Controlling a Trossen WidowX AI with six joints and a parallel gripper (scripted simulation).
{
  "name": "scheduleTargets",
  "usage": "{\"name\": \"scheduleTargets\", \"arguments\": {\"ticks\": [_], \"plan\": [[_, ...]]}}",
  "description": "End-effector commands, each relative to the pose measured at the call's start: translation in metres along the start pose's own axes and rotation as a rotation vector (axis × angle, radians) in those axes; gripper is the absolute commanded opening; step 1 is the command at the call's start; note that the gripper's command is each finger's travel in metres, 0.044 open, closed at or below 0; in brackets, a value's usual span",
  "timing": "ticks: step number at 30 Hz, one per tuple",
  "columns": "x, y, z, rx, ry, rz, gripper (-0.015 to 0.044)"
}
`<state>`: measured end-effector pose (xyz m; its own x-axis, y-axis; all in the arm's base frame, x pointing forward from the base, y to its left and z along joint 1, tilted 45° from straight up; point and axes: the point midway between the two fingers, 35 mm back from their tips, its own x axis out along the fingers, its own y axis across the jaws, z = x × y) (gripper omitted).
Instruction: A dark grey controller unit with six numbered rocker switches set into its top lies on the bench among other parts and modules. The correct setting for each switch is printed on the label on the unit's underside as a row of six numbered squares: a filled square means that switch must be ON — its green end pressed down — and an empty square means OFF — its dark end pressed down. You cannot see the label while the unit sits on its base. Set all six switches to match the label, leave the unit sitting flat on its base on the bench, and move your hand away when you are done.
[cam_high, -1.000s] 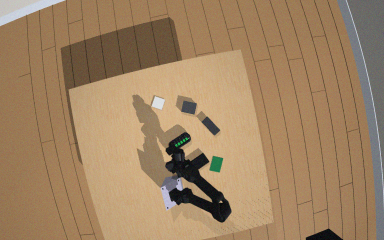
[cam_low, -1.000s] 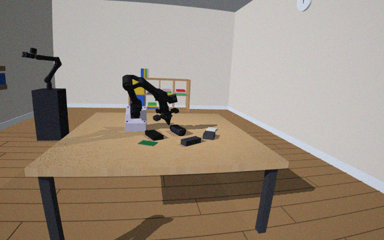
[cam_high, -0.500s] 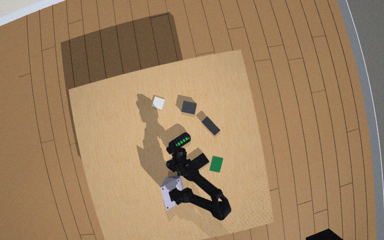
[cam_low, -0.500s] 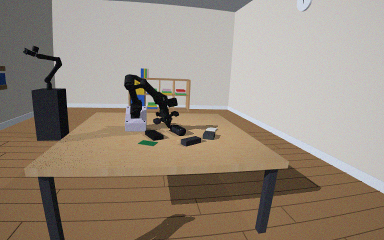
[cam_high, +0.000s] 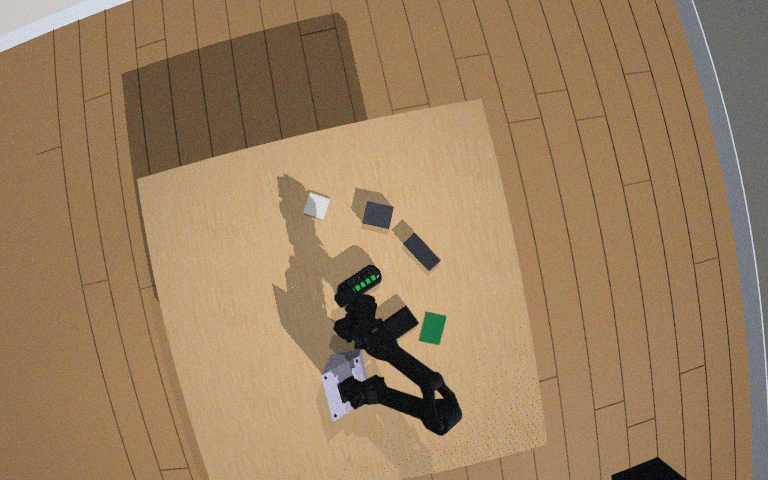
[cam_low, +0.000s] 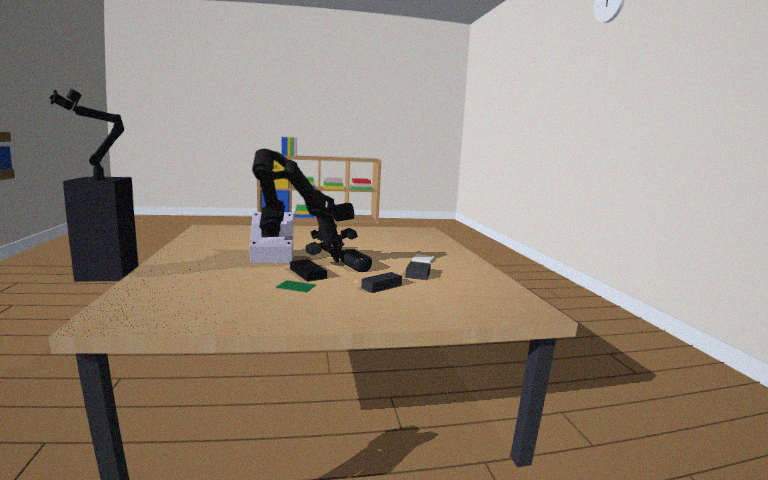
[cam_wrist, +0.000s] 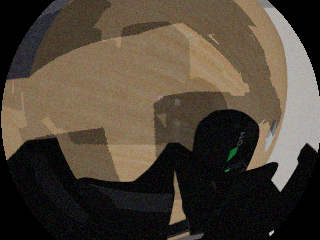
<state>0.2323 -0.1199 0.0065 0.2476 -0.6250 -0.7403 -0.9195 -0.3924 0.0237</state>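
Note:
The dark grey controller unit sits on its base near the middle of the bench. Its row of rocker switches shows several green ends up top. My gripper is shut and empty. It is tilted down at the controller's end nearest the arm, right at or on the end switches. That end is hidden by the gripper, and I cannot tell if the tips touch a switch. The underside label is out of sight.
A black block lies partly under the arm, with a green card beside it. A long dark grey block, a square dark grey block and a white block lie beyond the controller.

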Motion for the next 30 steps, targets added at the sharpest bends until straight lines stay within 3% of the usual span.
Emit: {"name": "scheduleTargets", "arguments": {"ticks": [1,30], "plan": [[0.003,0.002,0.003,-0.012,-0.007,0.004,0.0],[0.007,-0.008,0.003,-0.012,-0.007,0.003,0.0]]}}
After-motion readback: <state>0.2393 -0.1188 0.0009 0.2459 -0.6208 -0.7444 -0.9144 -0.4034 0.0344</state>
